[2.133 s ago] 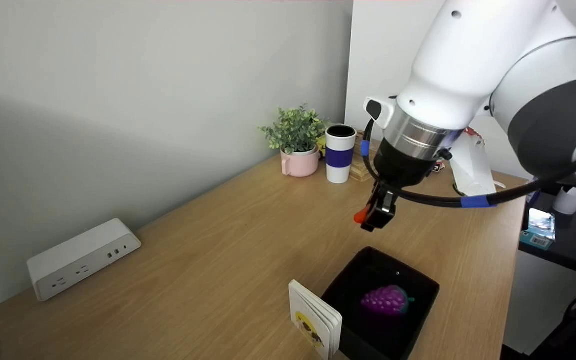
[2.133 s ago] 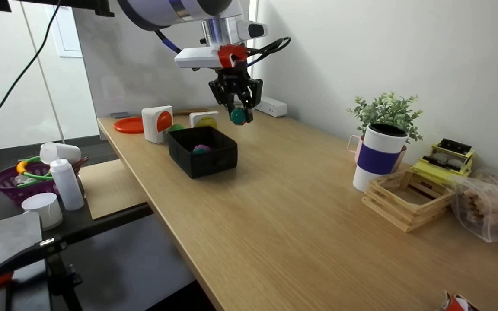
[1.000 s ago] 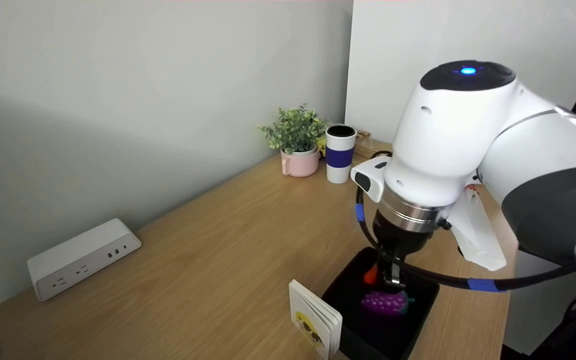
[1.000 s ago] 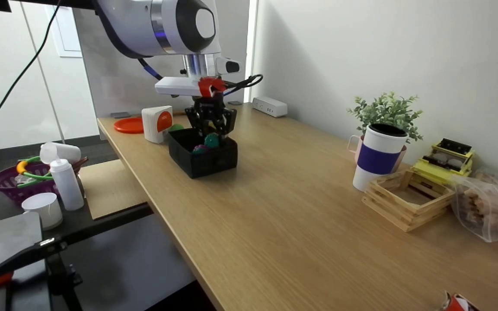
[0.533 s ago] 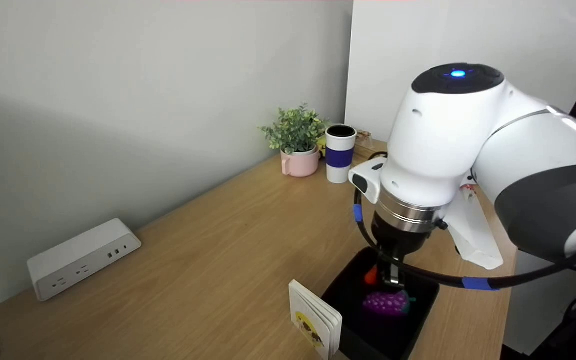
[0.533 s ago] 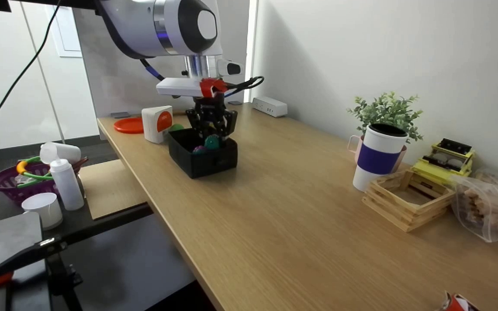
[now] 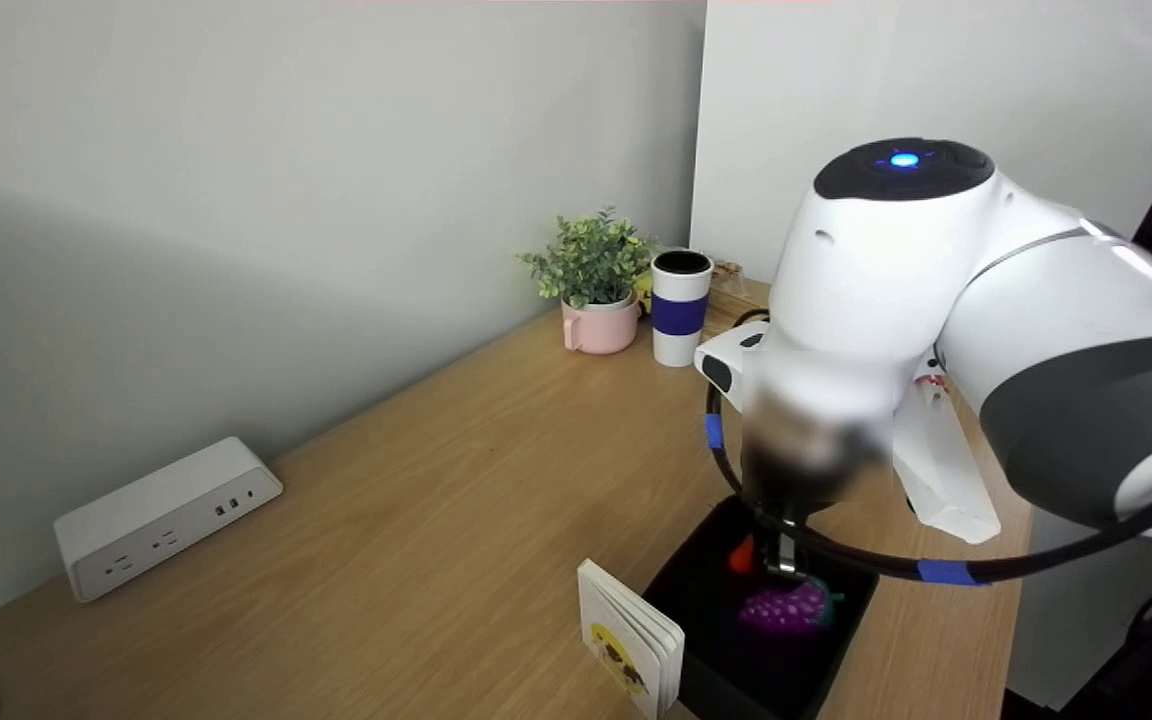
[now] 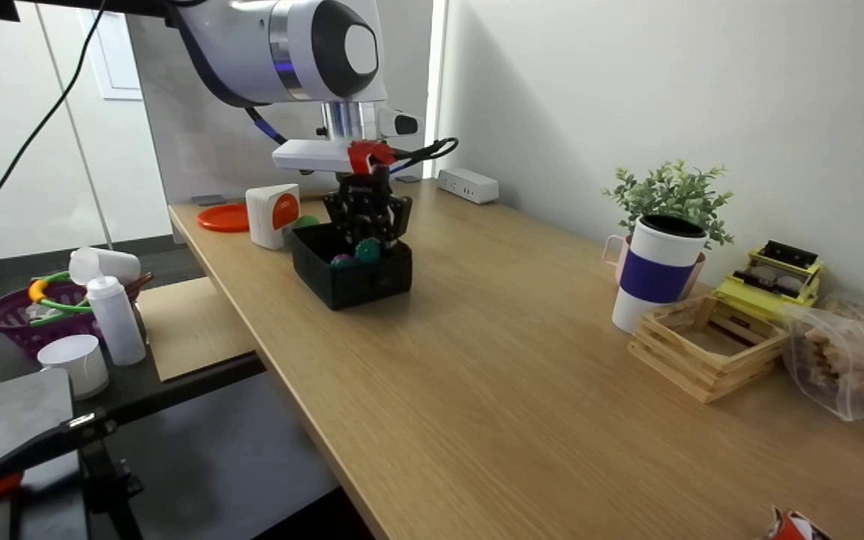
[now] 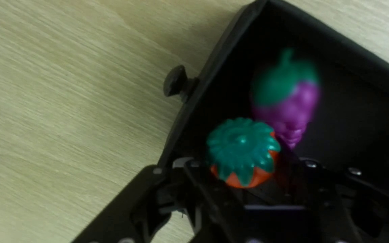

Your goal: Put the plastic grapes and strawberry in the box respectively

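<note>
The strawberry point(image 9: 243, 148) presents as moulded plastic: ribbed green cap, glossy with a sharp highlight; orange-red body smooth. The grapes point(image 7: 784, 607) show a bumpy plastic surface, partly blurred in the wrist view. The box point(image 8: 368, 285) is matt black; material not determinable. The hand point(image 9: 245, 164) is dark, with small bright metallic spots. The arm point(image 7: 876, 260) has a smooth white shell with glossy sheen; its collar point(image 8: 349, 120) is bright, polished metal. The bench point(image 8: 552, 420) is smooth wood grain of low sheen. The crate point(image 8: 691, 373) is slatted wood, matt. The bag point(image 8: 848, 371) is clear plastic, creased and shiny. The squeeze bottle point(image 8: 117, 322) is smooth translucent plastic. The book point(image 7: 624, 640) is thick paperboard. The power block point(image 7: 171, 520) is smooth white plastic, near matt.
</note>
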